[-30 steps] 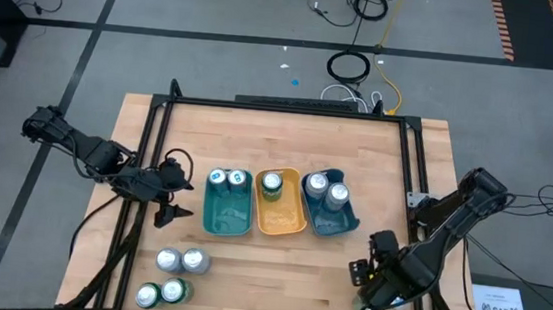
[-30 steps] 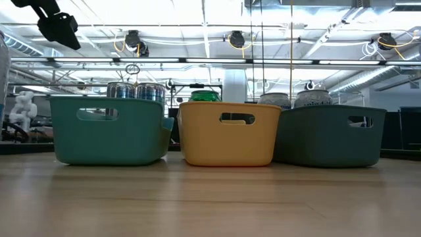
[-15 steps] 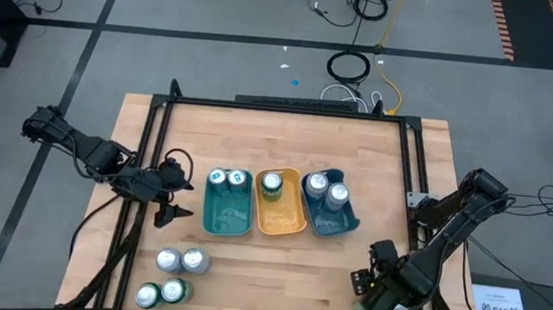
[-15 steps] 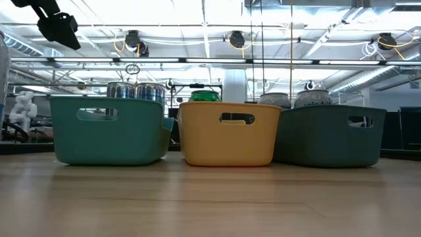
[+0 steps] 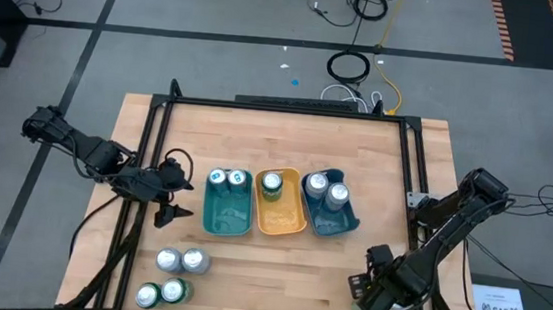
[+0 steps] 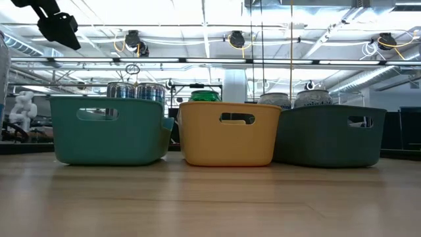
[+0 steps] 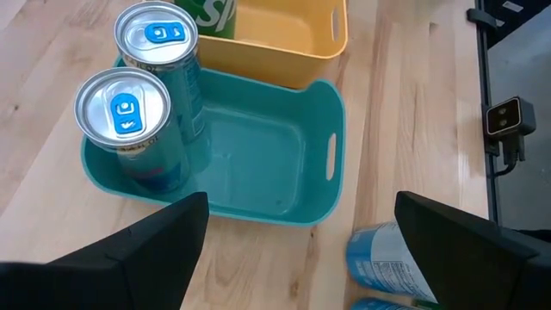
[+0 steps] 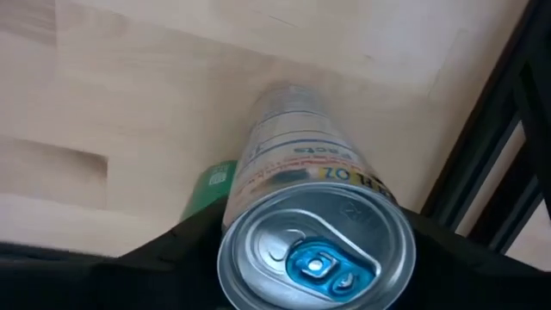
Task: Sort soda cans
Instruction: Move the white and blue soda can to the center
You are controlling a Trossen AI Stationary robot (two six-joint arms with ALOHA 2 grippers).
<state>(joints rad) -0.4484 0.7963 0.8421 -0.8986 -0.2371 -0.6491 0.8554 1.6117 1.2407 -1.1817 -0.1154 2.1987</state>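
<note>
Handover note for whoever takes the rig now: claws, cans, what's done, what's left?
Left claw: open, empty, waiting beside the teal tray.
Right claw: at the table's front right corner, fingers on either side of a silver-white can; grip not confirmed. A green can stands just to the left of it.
Done: two cans in the teal tray, one green can in the yellow tray, two cans in the blue tray.
Left: four loose cans at front left, plus the two at front right.
</note>
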